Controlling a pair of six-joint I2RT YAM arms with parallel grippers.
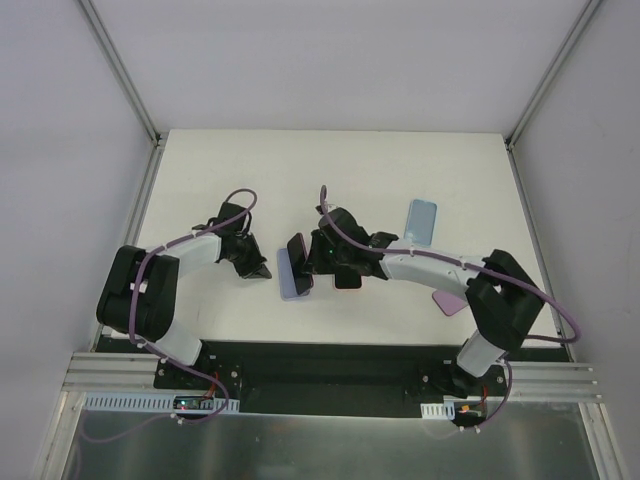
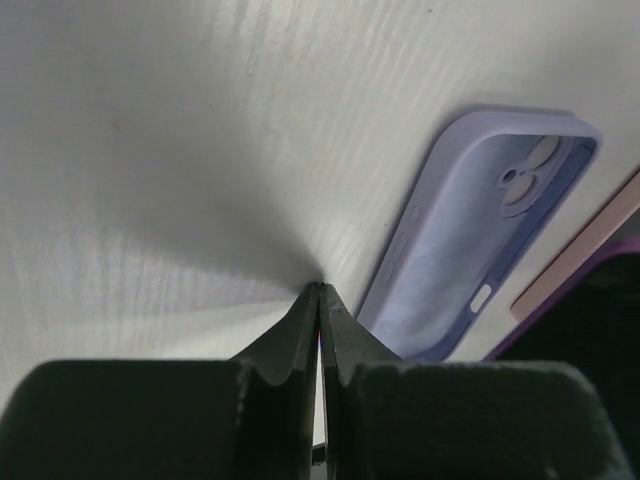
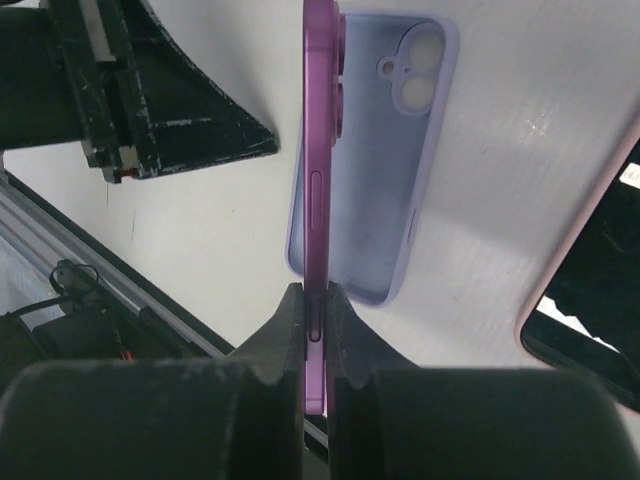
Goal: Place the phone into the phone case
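In the right wrist view my right gripper point(image 3: 316, 292) is shut on the purple phone point(image 3: 318, 170), which it holds edge-on. The phone's far end stands over the left side of the lavender phone case point(image 3: 390, 170). The case lies flat on the white table with its hollow side up and its camera cutout at the far end. My left gripper point(image 2: 320, 288) is shut with nothing between its fingers, and its tips rest on the table just left of the case point(image 2: 480, 230). From above, both grippers meet around the case point(image 1: 293, 278) at mid-table.
A second phone point(image 3: 590, 280) with a dark screen and a pink rim lies right of the case. A light blue case point(image 1: 422, 220) lies farther back right, and a pink flat item point(image 1: 447, 300) sits by the right arm. Metal rails point(image 1: 330, 385) line the near edge.
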